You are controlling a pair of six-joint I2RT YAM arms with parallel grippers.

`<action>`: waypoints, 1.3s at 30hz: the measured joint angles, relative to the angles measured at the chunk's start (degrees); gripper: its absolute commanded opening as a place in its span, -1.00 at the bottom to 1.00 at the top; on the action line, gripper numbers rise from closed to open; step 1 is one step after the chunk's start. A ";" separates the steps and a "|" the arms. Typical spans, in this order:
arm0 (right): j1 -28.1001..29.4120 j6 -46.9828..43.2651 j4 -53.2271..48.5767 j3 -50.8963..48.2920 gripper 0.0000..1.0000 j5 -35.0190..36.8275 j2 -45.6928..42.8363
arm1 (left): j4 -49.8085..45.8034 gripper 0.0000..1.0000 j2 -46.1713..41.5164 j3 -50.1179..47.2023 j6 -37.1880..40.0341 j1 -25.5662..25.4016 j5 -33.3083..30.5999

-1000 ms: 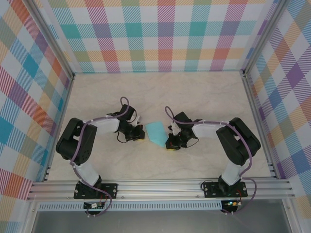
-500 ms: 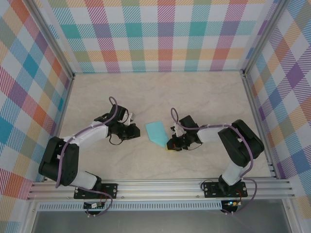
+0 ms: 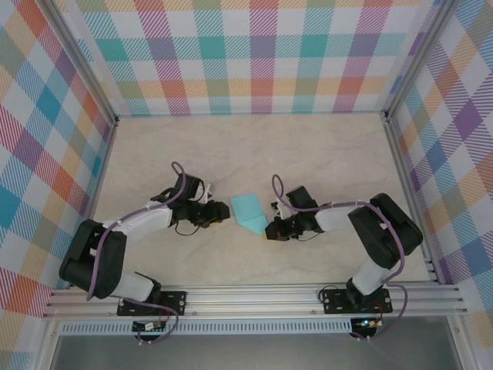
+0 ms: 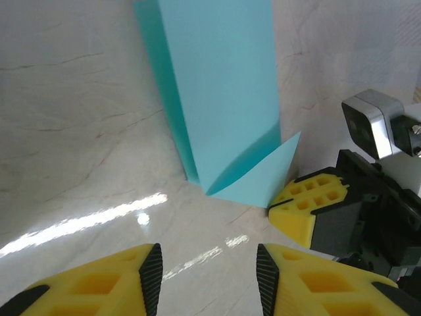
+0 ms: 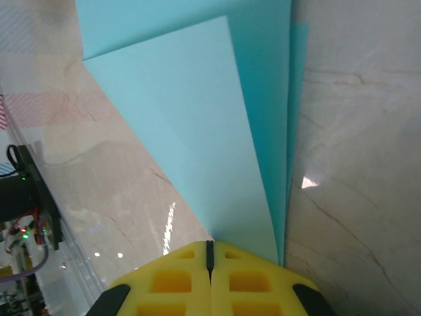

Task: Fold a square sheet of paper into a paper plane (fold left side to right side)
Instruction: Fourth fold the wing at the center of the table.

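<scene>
Pinning the folded square sheet of paper (image 3: pixel 248 210) by its near point, mid tabletop (image 3: pixel 308 154), with our shut right pincer (image 3: pixel 267 230) so it cannot slide, we hover our left pincer (image 3: pixel 219 218) partly open and empty beside its left edge.

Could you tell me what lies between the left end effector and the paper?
Bare table separates left end effector from paper, in the left wrist view.

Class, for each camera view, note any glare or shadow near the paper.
Left wrist view: bright glare streak on the table near the paper, whose inner fold looks darker. Right wrist view: small glare spot on the table. Top view: even light.
</scene>
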 measured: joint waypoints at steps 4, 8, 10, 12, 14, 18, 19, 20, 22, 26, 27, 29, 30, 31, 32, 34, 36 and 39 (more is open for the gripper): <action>0.22 -1.64 -3.82 -0.61 -0.87 3.13 -2.99 | 3.76 -0.02 4.59 0.66 -1.99 -2.29 0.46; 0.22 -2.71 -5.25 -0.61 -0.75 3.45 -3.78 | 5.75 0.04 7.85 2.34 -3.21 -3.50 0.33; 0.22 -2.86 -6.27 -0.85 -0.63 3.91 -5.77 | 6.19 0.07 7.98 2.69 -3.54 -3.72 0.11; 0.22 -3.39 -8.09 -1.01 -0.44 4.94 -9.66 | 6.91 0.08 7.98 2.78 -3.69 -3.78 -0.20; 0.22 -4.55 -10.27 -0.96 -0.30 6.86 -15.08 | 6.95 0.09 7.98 2.80 -3.74 -3.80 -0.52; 0.22 -6.95 -15.87 -0.13 -0.06 11.91 -23.52 | 7.28 0.11 8.41 2.80 -4.17 -3.96 -0.63; 0.22 -7.32 -17.05 0.00 -0.04 13.11 -24.96 | 7.58 0.12 8.72 2.80 -4.55 -4.13 -0.63; 0.22 -7.48 -17.94 0.02 -0.03 14.19 -26.18 | 8.11 0.11 9.09 2.80 -4.83 -4.33 -0.59; 0.55 -8.04 -19.74 0.00 -0.02 16.52 -28.37 | 8.85 0.10 10.08 3.13 -5.20 -4.76 -0.52; 2.89 -9.38 -21.07 0.00 -0.02 21.51 -31.08 | 10.19 -0.11 12.87 4.98 -6.23 -5.66 -0.48; 4.20 -9.99 -21.09 -0.02 -0.02 23.15 -31.43 | 10.36 -0.23 13.64 5.64 -6.36 -5.88 -0.50; 7.48 -11.41 -20.87 -0.22 -0.01 26.69 -31.58 | 11.06 -0.39 14.75 6.64 -7.10 -6.21 -0.50; 9.38 -12.17 -20.41 -0.57 0.00 28.46 -31.58 | 11.63 -0.44 15.19 7.17 -7.32 -6.32 -0.50; 11.21 -13.14 -19.87 -1.03 0.01 30.12 -31.52 | 11.93 -0.48 15.50 7.58 -7.72 -6.36 -0.50; 12.87 -13.97 -19.28 -1.42 0.02 31.63 -31.32 | 12.35 -0.51 15.63 7.85 -7.93 -6.36 -0.50; 16.44 -16.17 -17.14 -2.32 0.06 35.06 -30.25 | 12.90 -0.56 15.76 8.41 -8.48 -6.36 -0.50; 19.30 -18.18 -14.53 -2.99 0.09 38.23 -28.52 | 13.11 -0.58 15.76 8.85 -9.09 -6.36 -0.48; 22.36 -21.07 -10.40 -3.43 0.10 42.34 -24.46 | 13.09 -0.58 15.76 9.31 -9.60 -6.36 -0.48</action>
